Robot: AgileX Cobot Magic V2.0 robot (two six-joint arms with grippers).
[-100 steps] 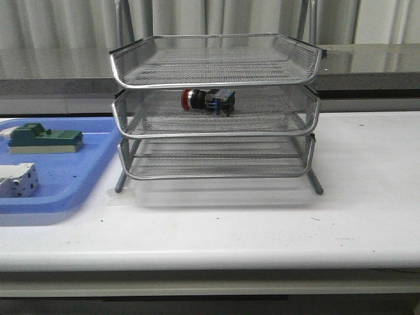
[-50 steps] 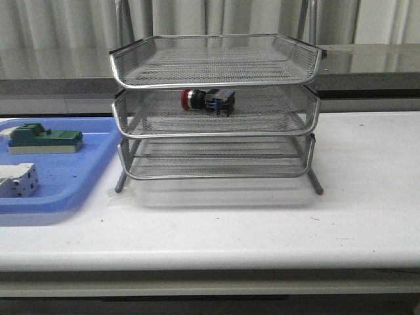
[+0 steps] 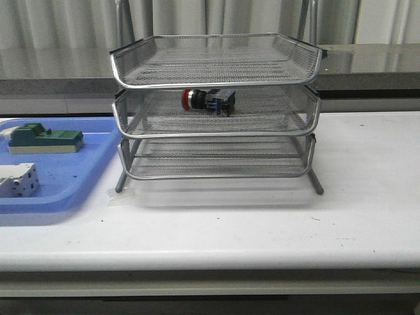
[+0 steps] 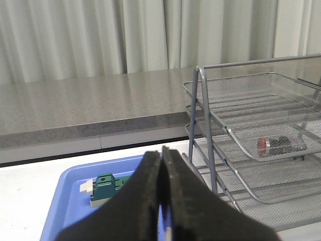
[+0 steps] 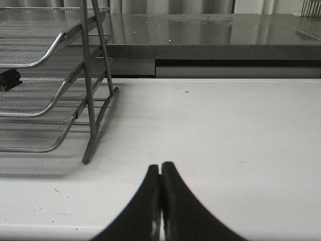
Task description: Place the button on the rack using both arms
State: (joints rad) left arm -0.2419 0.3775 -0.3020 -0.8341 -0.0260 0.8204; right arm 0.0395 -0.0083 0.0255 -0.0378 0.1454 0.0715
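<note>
Resting item: the button (image 3: 207,100) lies on its side on the rack's (image 3: 216,125) middle tier, toward the back edge, placement apparently done.
Left gripper (image 4: 161,201): fingers together, empty, above the blue tray (image 4: 65,201).
Right gripper (image 5: 160,201): fingers together, empty, withdrawn beside the rack.

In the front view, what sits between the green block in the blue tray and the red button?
Only the rack's mesh side wall and the blue tray's rim. The green block lies left of the rack; the button lies on its middle tier.
</note>
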